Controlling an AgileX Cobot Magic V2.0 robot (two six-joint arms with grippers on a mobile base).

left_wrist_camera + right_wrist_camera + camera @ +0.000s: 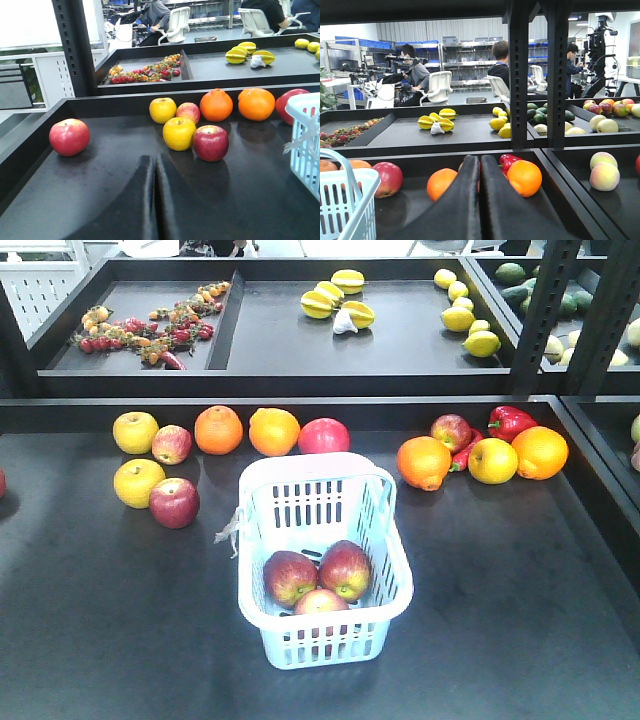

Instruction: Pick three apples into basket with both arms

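Left pincer [155, 167] and right pincer [480, 167] both closed, holding nothing.

Claw: your left claw [155, 200] sits low, jaws pressed together, holding nothing.
Surface: dark surface [75, 195]; lone apple [69, 136] far left.
Basket: basket [306, 140] edge at right.

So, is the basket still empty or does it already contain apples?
Not empty. The basket stands upright on the black table and contains three apples on its slotted bottom, seen from the front view.
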